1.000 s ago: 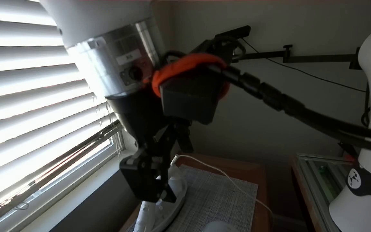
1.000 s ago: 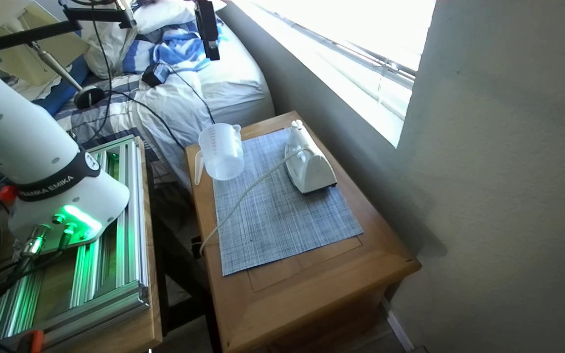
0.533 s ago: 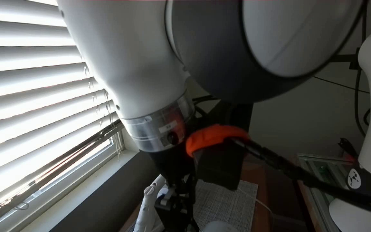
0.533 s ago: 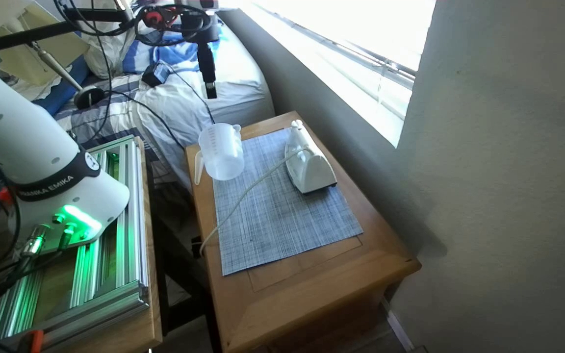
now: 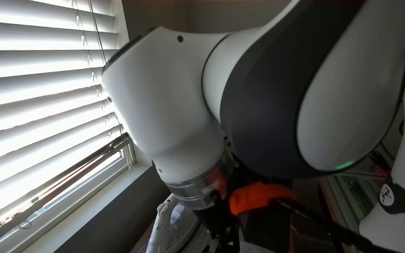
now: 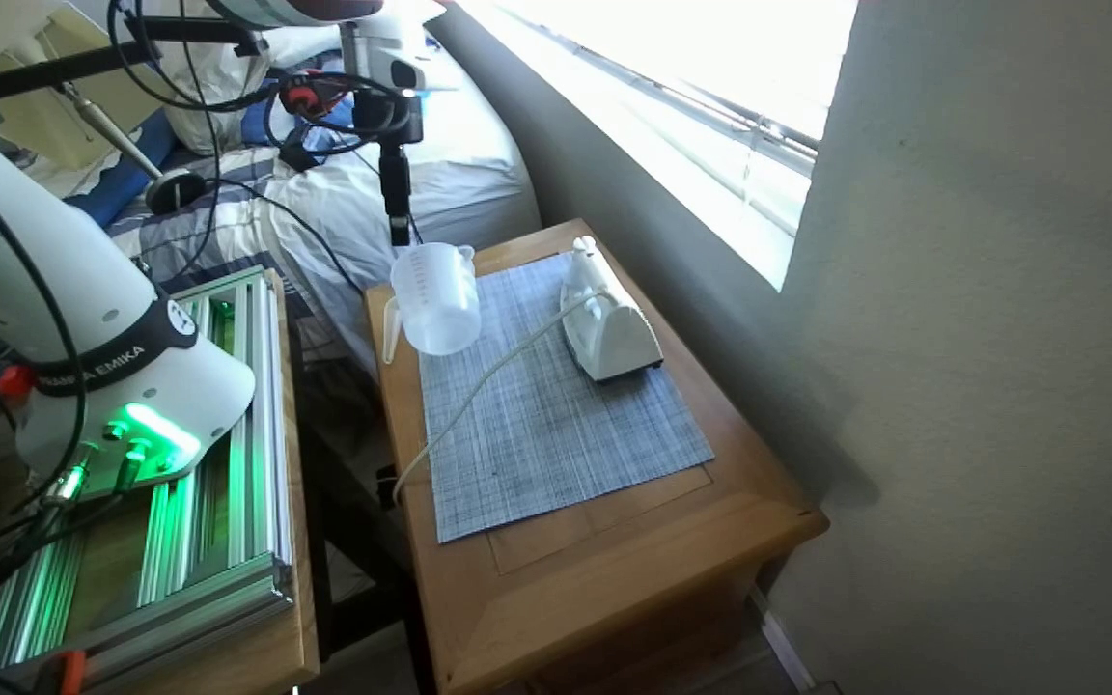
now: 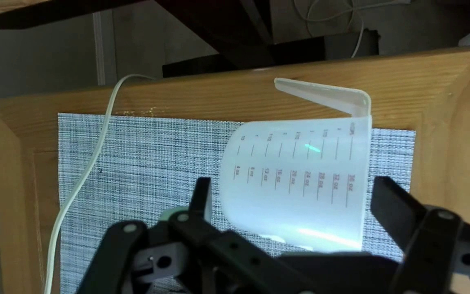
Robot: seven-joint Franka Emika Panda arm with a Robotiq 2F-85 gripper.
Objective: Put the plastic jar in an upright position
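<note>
Plastic jar point(image 6: 435, 299) | on its side, far left of placemat point(image 6: 556, 444), mouth facing far | gripper point(image 7: 294, 192) above, jaws wide, I'd guess to span base and rim for righting.

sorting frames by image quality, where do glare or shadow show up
In an exterior view, the blinds glare white; in an exterior view, the window is blown out, with soft shadow on the wall; in the wrist view, a white streak shines on the plastic jar.
</note>
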